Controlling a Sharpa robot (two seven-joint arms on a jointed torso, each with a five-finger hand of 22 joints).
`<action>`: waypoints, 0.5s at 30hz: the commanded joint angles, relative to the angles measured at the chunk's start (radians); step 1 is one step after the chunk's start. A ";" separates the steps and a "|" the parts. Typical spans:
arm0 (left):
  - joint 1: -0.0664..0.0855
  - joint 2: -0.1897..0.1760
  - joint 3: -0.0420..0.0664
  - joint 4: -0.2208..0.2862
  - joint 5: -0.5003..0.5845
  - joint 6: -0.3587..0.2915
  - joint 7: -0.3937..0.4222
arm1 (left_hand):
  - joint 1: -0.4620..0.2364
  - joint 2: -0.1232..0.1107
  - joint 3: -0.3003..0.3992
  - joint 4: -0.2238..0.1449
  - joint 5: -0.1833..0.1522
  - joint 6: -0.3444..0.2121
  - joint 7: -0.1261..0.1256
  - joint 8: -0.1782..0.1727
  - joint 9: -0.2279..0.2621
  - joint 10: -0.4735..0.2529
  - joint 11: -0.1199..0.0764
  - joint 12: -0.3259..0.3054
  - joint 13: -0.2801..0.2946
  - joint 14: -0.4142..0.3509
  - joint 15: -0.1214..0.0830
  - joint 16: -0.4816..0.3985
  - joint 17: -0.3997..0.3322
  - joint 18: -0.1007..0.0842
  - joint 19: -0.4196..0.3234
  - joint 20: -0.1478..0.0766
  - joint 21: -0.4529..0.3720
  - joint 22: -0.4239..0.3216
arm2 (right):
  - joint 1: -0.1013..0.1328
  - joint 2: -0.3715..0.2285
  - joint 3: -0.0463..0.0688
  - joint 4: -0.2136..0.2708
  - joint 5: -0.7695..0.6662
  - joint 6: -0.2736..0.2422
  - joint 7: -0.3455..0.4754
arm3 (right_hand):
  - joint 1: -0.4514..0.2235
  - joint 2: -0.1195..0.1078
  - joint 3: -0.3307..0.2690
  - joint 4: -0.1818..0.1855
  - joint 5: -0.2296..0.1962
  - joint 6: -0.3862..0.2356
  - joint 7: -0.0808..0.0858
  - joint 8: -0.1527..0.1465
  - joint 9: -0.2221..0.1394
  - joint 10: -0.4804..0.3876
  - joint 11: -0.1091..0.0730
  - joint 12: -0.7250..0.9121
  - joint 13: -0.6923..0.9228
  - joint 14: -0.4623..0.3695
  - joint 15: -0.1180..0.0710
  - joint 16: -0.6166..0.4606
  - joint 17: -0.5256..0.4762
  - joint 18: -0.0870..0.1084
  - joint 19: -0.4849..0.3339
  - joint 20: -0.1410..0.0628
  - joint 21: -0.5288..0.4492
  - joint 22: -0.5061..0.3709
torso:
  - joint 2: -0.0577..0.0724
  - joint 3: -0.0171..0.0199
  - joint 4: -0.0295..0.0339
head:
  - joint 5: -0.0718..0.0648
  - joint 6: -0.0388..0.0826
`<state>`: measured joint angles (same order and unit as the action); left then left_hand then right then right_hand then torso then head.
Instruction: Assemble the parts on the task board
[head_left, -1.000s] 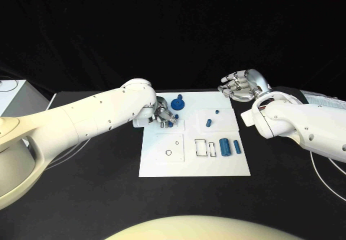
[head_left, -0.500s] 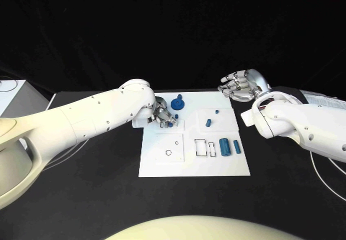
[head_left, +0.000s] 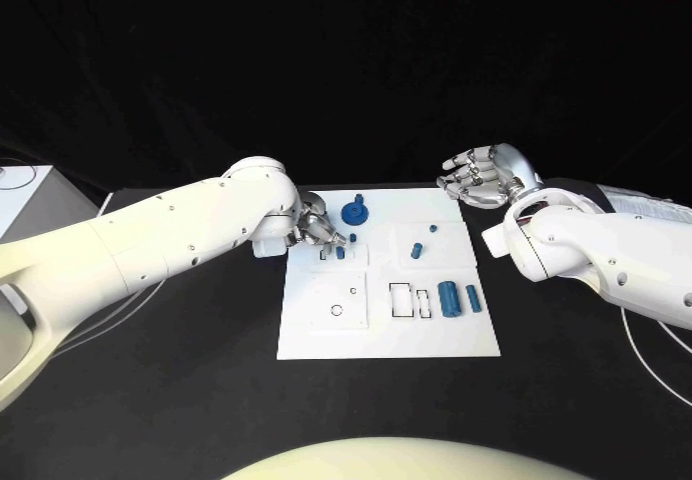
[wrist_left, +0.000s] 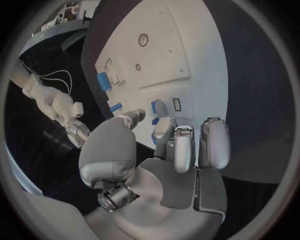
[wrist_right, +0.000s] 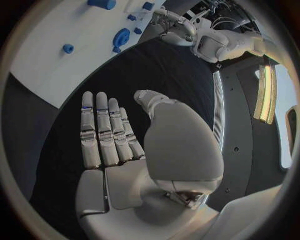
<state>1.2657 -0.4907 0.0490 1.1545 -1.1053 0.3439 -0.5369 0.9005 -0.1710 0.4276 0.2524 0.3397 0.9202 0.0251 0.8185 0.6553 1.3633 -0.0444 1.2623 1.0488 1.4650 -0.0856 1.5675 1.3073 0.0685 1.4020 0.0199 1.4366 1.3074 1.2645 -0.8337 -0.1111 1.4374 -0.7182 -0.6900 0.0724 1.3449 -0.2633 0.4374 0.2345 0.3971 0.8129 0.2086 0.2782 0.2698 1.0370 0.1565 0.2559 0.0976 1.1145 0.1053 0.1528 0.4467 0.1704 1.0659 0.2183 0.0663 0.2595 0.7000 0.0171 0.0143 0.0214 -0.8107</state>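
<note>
- In the head view the task board (head_left: 387, 335) lay in the middle of the frame on the black table (head_left: 173, 400), with blue parts on its upper and right areas: a round gear-like part (head_left: 355, 212) near the top edge, two cylinders (head_left: 462, 296) side by side at the right, and a small peg (head_left: 415, 249) near the centre
- The left hand (head_left: 316, 229) hovered at the board's upper left corner; from this view I could not tell whether its fingers gripped anything
- The left wrist view showed more: the left hand (wrist_left: 164, 150) had its fingers curled together over the board, with small blue parts lying on it beyond the fingertips (wrist_left: 164, 127), nothing pinched against the thumb
- The right hand (head_left: 488, 172) was raised at the upper right of the head view, beyond the board's corner
- The right wrist view showed the right hand (wrist_right: 134, 145) flat, fingers straight and side by side, thumb apart, holding nothing, above bare table beside the board
</note>
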 joint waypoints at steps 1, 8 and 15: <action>0.007 -0.010 0.019 0.017 0.015 -0.020 0.004 | 0.012 0.000 -0.009 0.003 -0.004 -0.009 0.001 -0.006 0.002 -0.010 0.003 -0.009 -0.009 0.105 -0.006 0.003 0.262 -0.005 -0.012 0.003 -0.010 0.017 | -0.001 -0.001 0.000 -0.001 -0.001 0.010 0.016 | -0.004 0.001 -0.004 -0.004 0.004 -0.004 0.024 -0.003 -0.001 -0.001 0.007 -0.004 -0.001 -0.001 0.005 -0.005 -0.001 0.013 -0.008 0.000 -0.002 -0.001 | 0.000 0.0000 0.0004 | 0.001 0.006; 0.024 -0.030 0.059 0.000 0.023 -0.028 0.006 | 0.078 0.012 -0.029 0.037 0.001 -0.080 0.038 -0.084 -0.030 -0.078 0.035 -0.076 -0.114 0.093 0.018 -0.017 0.223 0.003 -0.039 0.019 -0.036 -0.017 | -0.001 -0.003 0.000 -0.001 -0.001 0.008 0.015 | -0.005 0.000 -0.006 -0.004 0.005 -0.005 0.025 -0.002 -0.001 -0.001 0.007 -0.004 -0.003 -0.002 0.005 -0.007 -0.003 0.013 -0.009 0.000 -0.002 -0.004 | 0.002 0.0004 0.0003 | 0.002 0.019; 0.031 -0.029 0.068 -0.063 0.034 -0.061 0.012 | 0.123 0.018 -0.042 0.033 0.007 -0.100 0.059 -0.136 -0.064 -0.107 0.054 -0.104 -0.155 0.088 0.036 -0.025 0.207 0.006 -0.047 0.033 -0.044 -0.027 | -0.001 -0.006 0.000 0.002 -0.001 0.008 0.015 | -0.005 0.000 -0.006 -0.004 0.005 -0.005 0.025 -0.002 -0.001 -0.001 0.007 -0.004 -0.003 -0.002 0.005 -0.007 -0.003 0.013 -0.009 0.000 -0.002 -0.004 | 0.005 -0.0013 -0.0008 | 0.001 0.031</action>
<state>1.2945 -0.5230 0.1158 1.1009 -1.0874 0.3124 -0.5354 1.0173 -0.1535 0.3890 0.2882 0.3420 0.8236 0.0821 0.6855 0.5936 1.2607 0.0079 1.1615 0.8942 1.4684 -0.0567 1.5443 1.3073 0.0684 1.3554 0.0450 1.3990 1.2814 1.2644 -0.8390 -0.1114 1.4371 -0.7174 -0.6902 0.0733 1.3449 -0.2633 0.4346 0.2318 0.3971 0.8129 0.2086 0.2782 0.2699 1.0370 0.1565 0.2559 0.0957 1.1145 0.1053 0.1528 0.4450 0.1703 1.0659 0.2183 0.0663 0.2568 0.7034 0.0165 0.0139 0.0235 -0.7842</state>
